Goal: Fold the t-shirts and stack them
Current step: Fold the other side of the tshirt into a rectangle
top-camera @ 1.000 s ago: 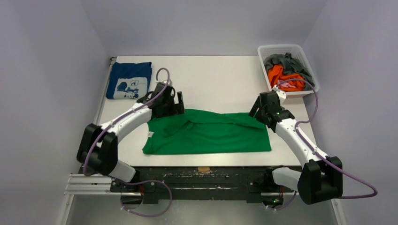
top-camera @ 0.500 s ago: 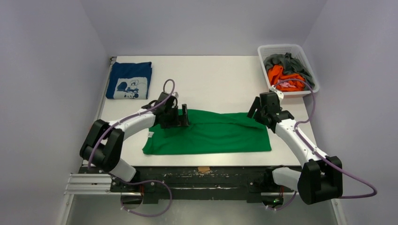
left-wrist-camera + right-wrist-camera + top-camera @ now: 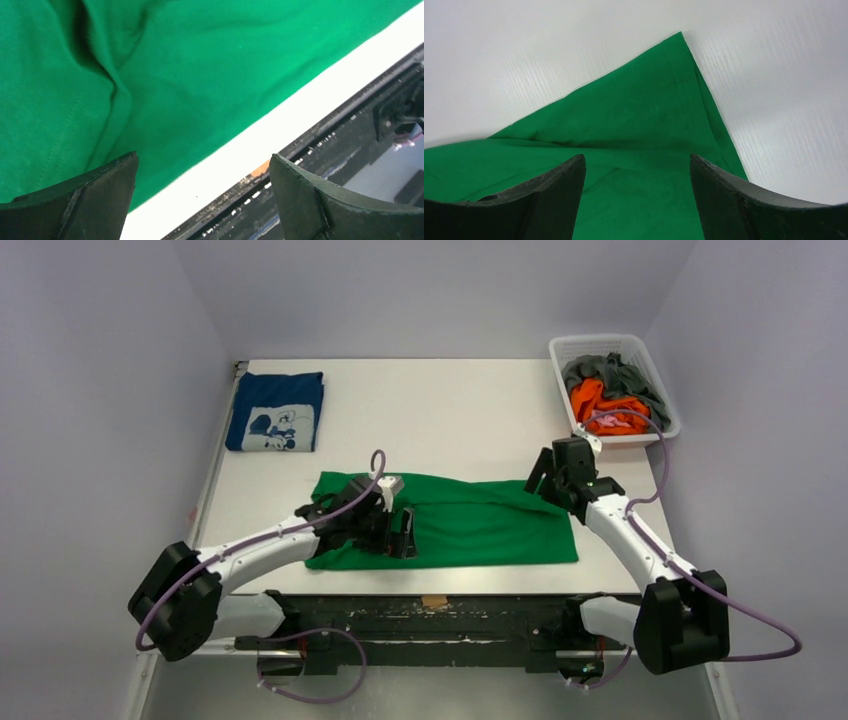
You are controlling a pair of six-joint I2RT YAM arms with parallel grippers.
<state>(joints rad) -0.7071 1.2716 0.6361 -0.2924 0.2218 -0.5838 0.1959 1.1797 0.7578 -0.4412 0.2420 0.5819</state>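
The green t-shirt (image 3: 470,525) lies folded into a long strip across the near middle of the table. My left gripper (image 3: 403,533) is open and empty, low over the shirt's near left part; the left wrist view shows green cloth (image 3: 150,75) and the table's near edge (image 3: 260,135) between the jaws. My right gripper (image 3: 545,483) is open and empty over the shirt's far right corner (image 3: 674,65). The navy t-shirt (image 3: 276,412) with a white cartoon print lies folded at the far left. Orange and grey shirts (image 3: 608,392) are piled in the basket.
A white plastic basket (image 3: 560,344) stands at the far right corner of the table. The black rail (image 3: 350,135) of the arm mount runs just below the table's near edge. Purple cables loop above both wrists.
My left gripper has swung from the shirt's far left edge toward the near edge and to the right. The shirt's far left corner now lies flat. My right gripper has barely moved.
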